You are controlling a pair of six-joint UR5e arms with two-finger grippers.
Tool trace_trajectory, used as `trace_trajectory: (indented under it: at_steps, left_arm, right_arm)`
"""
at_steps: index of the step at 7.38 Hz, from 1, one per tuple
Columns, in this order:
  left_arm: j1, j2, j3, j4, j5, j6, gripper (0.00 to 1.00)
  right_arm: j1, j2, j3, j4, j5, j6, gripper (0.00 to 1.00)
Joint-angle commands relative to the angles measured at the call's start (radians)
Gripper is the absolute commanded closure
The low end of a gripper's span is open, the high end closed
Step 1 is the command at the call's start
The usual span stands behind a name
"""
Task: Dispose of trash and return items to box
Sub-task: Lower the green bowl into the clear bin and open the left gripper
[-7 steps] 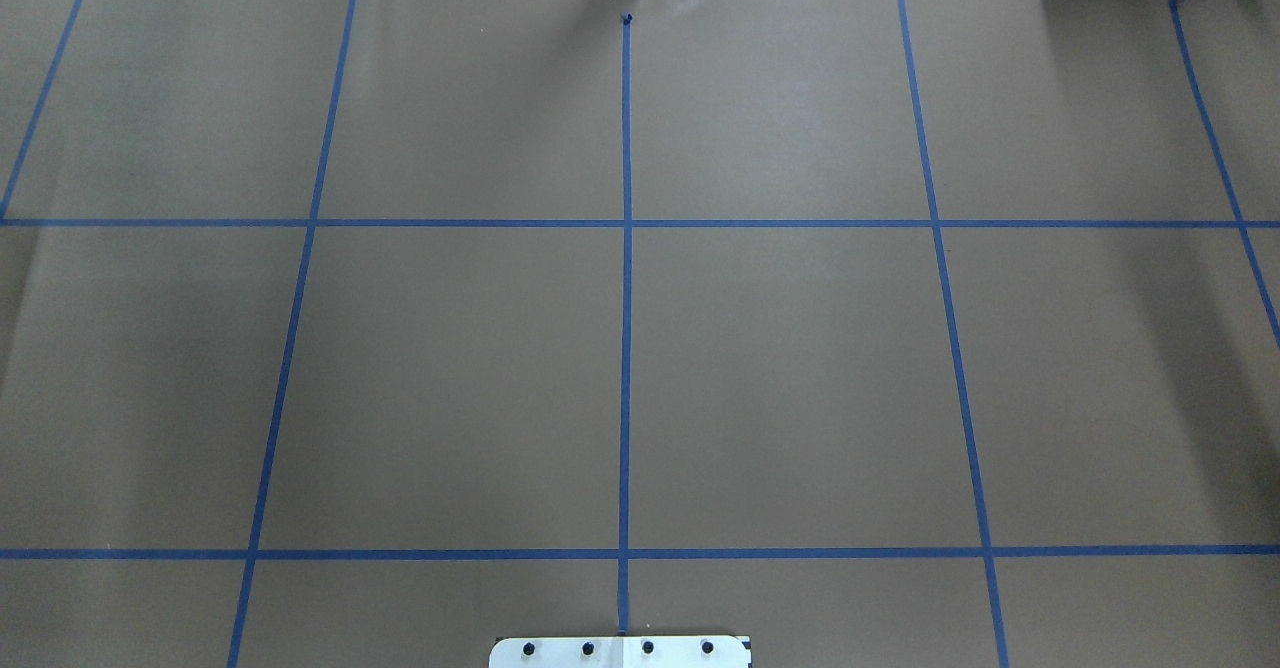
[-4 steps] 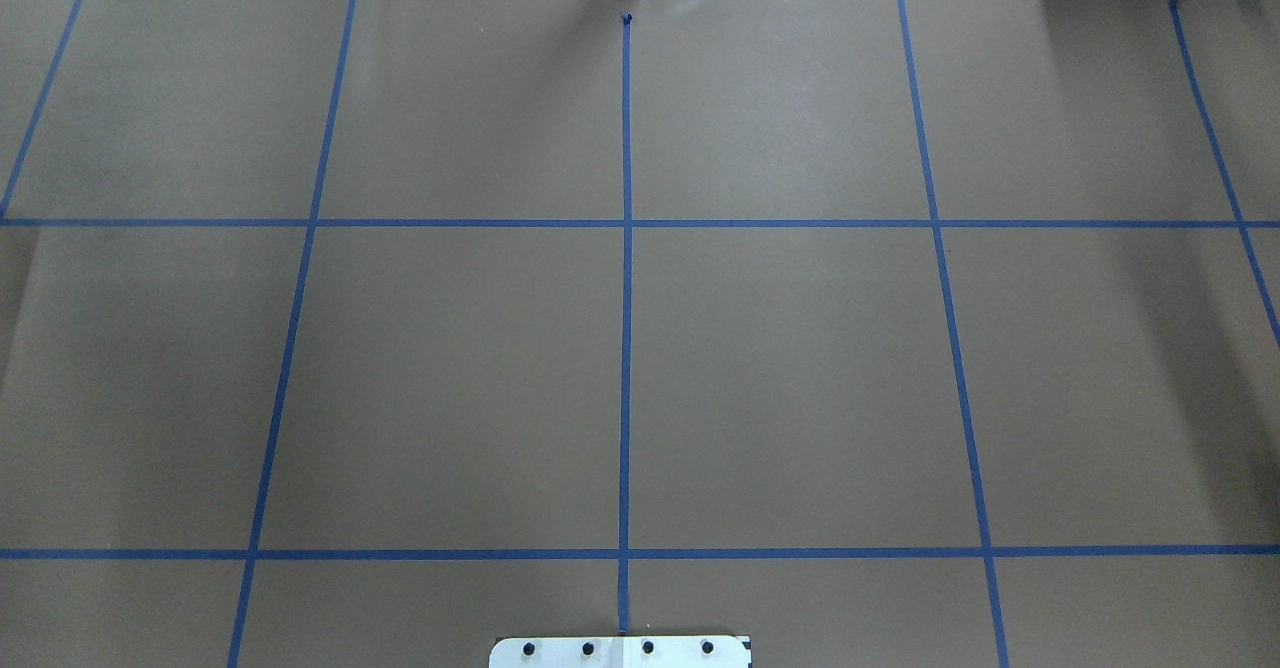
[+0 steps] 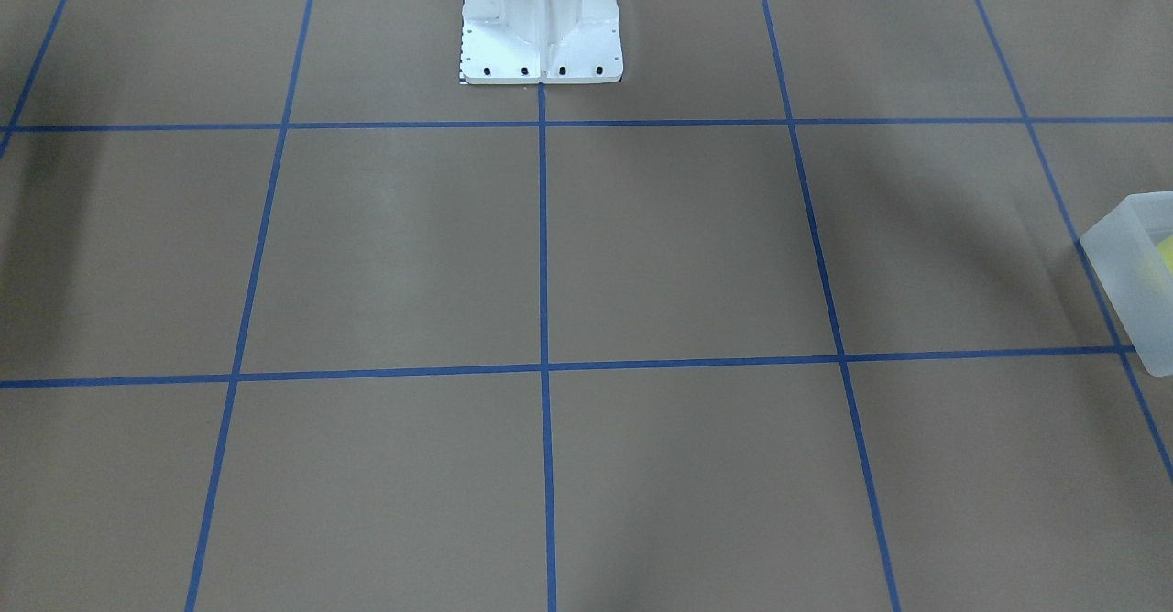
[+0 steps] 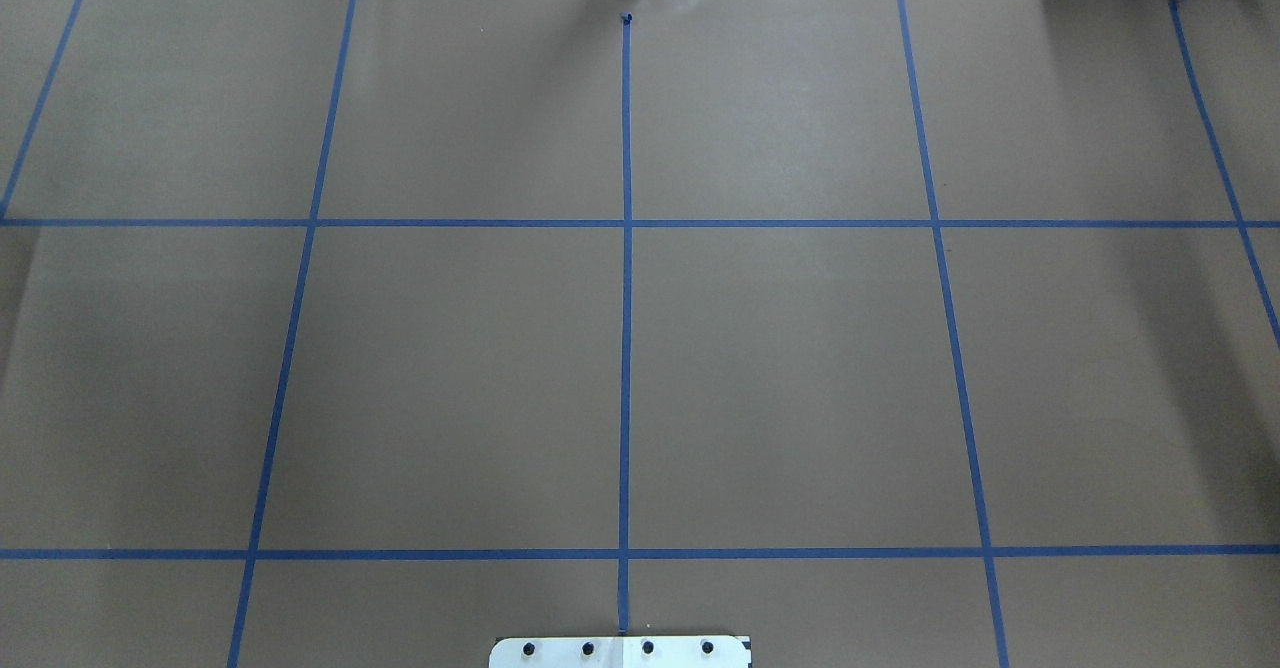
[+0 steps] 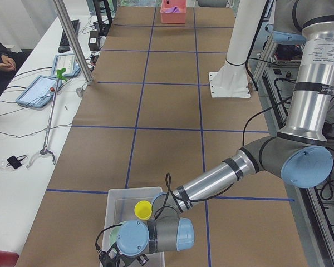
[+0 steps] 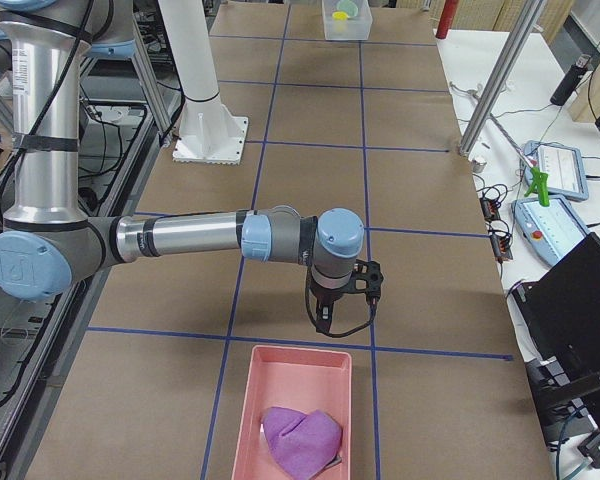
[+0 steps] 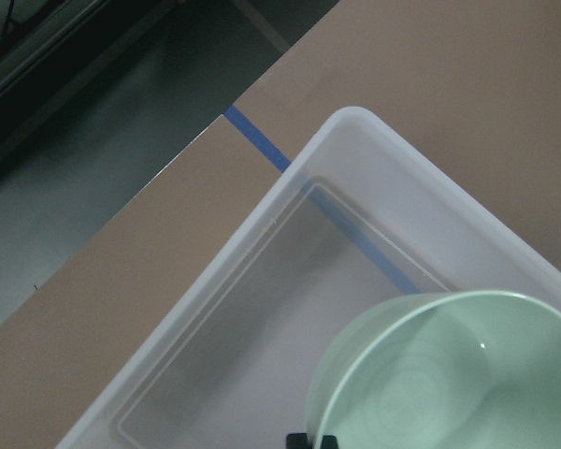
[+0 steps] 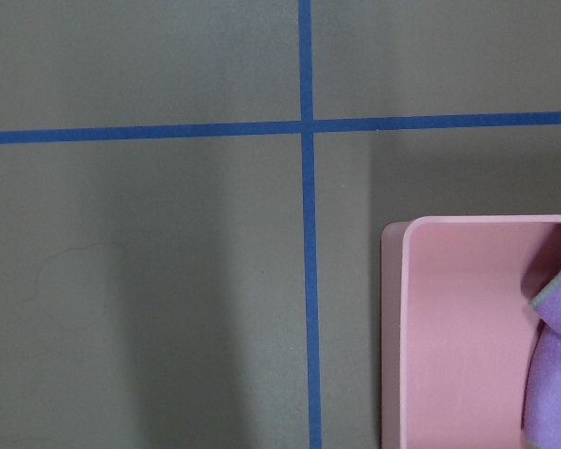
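Closest in, the left wrist camera gave me the mint-green bowl hanging by its rim from my left gripper's fingertips over the box, with bare box floor beside it. A strip of blue tape ran under the box and showed through its frosted bottom. Only a dark sliver of tool showed at that frame's lower edge.

From the left end of the table, I saw the left gripper hanging over the near end of the box, with the bowl at its fingertips. From there I could not tell whether its fingers were spread or pressed together. The yellow cup stood mouth-up in the box, just beside the bowl. The box sat at the table's left end, across a tape line.

Farther along, the white pedestal stood on the brown paper, at the table's robot-side edge.

At the far, right end I noted the right gripper pointing down above the paper, just short of the pink tray. I could not tell its finger state either. A crumpled purple cloth lay inside the tray.
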Motion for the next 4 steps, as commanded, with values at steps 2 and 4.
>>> trace_trajectory:
  at_steps: [2, 4]
  left_arm:
    - [0.0, 0.042, -0.035, -0.124, 0.061, 0.011, 0.01]
    - [0.002, 0.061, -0.166, -0.177, 0.058, 0.067, 0.01]
  right_arm:
    - [0.0, 0.007, 0.005, 0.0, 0.0, 0.004, 0.0]
    - [0.0, 0.008, -0.007, 0.067, -0.003, -0.009, 0.0]
